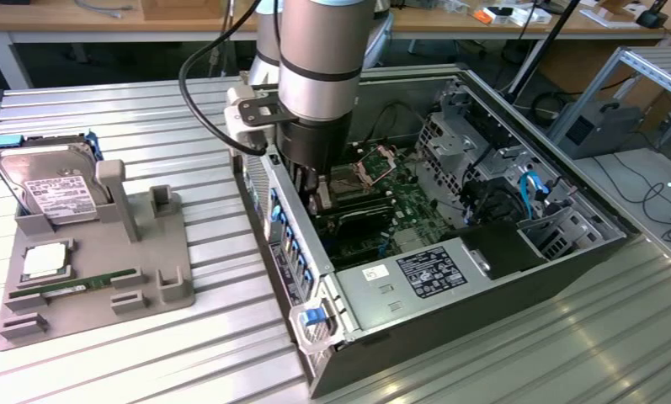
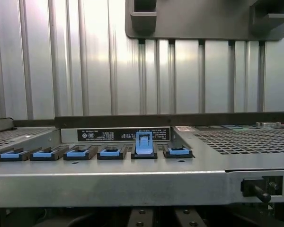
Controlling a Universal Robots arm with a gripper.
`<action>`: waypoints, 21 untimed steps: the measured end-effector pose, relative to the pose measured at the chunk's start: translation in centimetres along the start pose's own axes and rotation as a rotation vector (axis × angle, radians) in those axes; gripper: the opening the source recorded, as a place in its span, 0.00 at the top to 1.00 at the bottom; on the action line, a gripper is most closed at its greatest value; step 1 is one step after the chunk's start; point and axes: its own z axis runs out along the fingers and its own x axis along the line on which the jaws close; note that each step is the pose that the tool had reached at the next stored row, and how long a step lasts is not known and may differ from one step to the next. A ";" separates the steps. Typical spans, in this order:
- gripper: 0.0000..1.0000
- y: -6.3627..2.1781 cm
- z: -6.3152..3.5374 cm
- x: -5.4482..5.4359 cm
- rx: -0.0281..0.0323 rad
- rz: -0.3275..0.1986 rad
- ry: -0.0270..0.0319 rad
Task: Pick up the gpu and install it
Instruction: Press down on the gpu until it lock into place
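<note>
**Gripper down inside the computer, card off the holder, seating not confirmed**

Gripper sits low inside the open computer case, close against the rear wall and just over the main board, with its fingers drawn together. From where I stand the arm and the case wall hide the fingertips, so I cannot say for sure whether they are pinched on the graphics card or merely closed beside it.

Pick-up looks finished, to my eye. The grey holder out on the ribbed metal table carries the hard drive and the memory stick, but the two upright posts beside the drive have nothing standing between them. A dark, narrow, card-like shape lies across the board just below the gripper, and I take that to be the graphics card, at or right over its slot. I cannot tell whether it is pressed fully home.

Along the rear panel in the wrist view runs a row of blue latches. One raised latch stands up while its neighbours lie flat, which suggests the bracket at that position is not locked down.

So my judgement is that the fetching is done and the card has been brought to its place in the case. What remains open is the install itself: the card seated firmly, the gripper out of the case, and that latch closed.
</note>
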 end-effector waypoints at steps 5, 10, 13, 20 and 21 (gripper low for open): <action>0.87 0.09 -0.01 0.0 0.0000 0.000 -0.0013; 0.87 0.28 -0.01 0.0 -0.0003 0.000 -0.0085; 0.87 0.14 -0.01 0.0 -0.0005 0.000 -0.0088; 0.87 -1.03 0.01 0.0 -0.0003 -0.047 -0.0118; 0.87 -1.16 0.01 0.0 0.0003 -0.063 -0.0124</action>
